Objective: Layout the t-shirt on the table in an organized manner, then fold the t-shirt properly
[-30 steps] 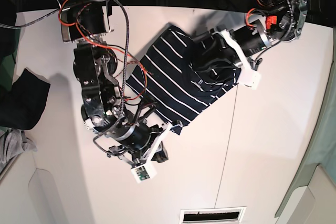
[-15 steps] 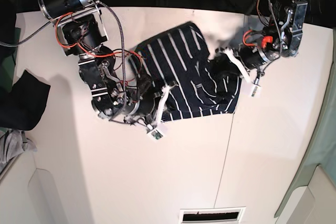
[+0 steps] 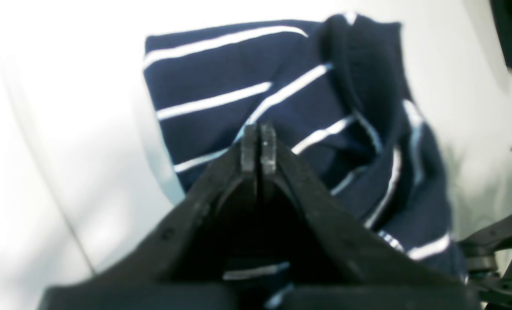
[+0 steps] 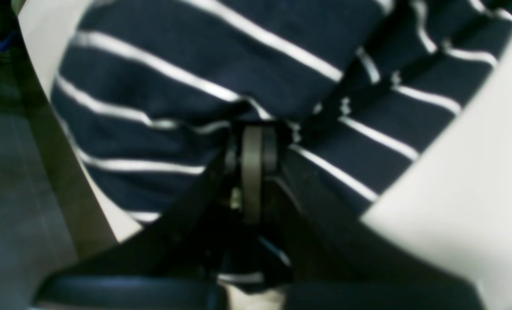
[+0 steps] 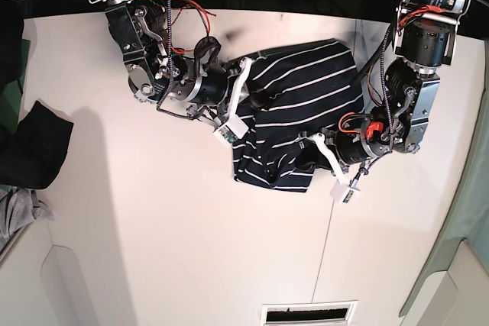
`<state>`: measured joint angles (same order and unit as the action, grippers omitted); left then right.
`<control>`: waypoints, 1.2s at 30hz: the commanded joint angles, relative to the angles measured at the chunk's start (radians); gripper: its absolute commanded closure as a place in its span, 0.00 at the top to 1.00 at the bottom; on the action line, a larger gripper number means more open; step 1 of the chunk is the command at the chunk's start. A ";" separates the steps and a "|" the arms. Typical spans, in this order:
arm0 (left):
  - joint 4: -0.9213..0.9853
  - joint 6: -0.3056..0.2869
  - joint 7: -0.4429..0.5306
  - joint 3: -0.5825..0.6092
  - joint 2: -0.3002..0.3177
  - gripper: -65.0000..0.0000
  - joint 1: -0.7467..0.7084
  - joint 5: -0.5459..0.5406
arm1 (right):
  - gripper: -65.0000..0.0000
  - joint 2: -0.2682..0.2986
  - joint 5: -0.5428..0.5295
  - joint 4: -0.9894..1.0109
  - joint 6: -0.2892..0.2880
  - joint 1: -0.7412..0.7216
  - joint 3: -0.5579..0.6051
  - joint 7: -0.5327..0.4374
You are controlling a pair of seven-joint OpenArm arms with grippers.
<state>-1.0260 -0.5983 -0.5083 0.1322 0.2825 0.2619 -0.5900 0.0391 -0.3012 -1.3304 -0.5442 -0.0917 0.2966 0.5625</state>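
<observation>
The navy t-shirt (image 5: 306,85) with thin white stripes lies bunched and partly folded over itself on the white table (image 5: 153,227), near its far middle. My right gripper (image 5: 256,102) is shut on the shirt's left edge; in the right wrist view its fingertips (image 4: 251,146) pinch a ridge of striped cloth (image 4: 195,51). My left gripper (image 5: 304,158) is shut on the shirt's near right corner; in the left wrist view its closed tips (image 3: 258,144) hold fabric (image 3: 221,77) that spreads beyond them, rumpled on the right.
A plain dark garment (image 5: 30,146) and a grey cloth (image 5: 15,215) lie at the table's left edge. A thin dark seam (image 5: 328,234) runs down the tabletop. A vent slot (image 5: 309,313) sits at the near edge. Cables hang off both arms.
Both arms have swung round with the shirt held: the right gripper went from the near side up towards the far edge, the left gripper came down towards me. The shirt turned and bunched.
</observation>
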 commanded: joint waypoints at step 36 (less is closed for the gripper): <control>-0.792 -0.100 -0.148 -0.576 0.121 0.00 -1.027 -0.081 | 0.00 0.232 -0.416 -0.411 -0.048 0.475 -0.257 0.309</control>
<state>-1.8076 -0.6899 -0.6678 -0.4374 0.3927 -0.7570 -0.6613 0.2661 -0.6918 -1.7241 -0.5793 0.3840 0.0395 0.8856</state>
